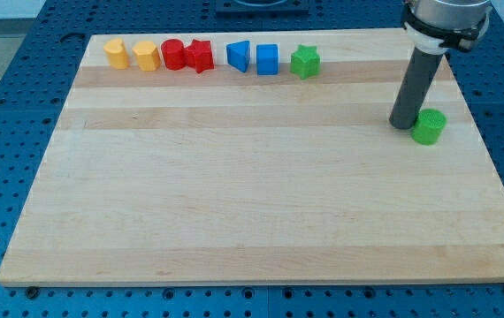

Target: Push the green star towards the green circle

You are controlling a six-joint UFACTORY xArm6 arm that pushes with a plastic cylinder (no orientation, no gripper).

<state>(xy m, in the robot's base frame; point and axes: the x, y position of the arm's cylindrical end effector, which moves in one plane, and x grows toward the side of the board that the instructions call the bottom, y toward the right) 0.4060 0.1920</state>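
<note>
No legible text, label, brand mark, number or sign appears anywhere in the camera view.
</note>
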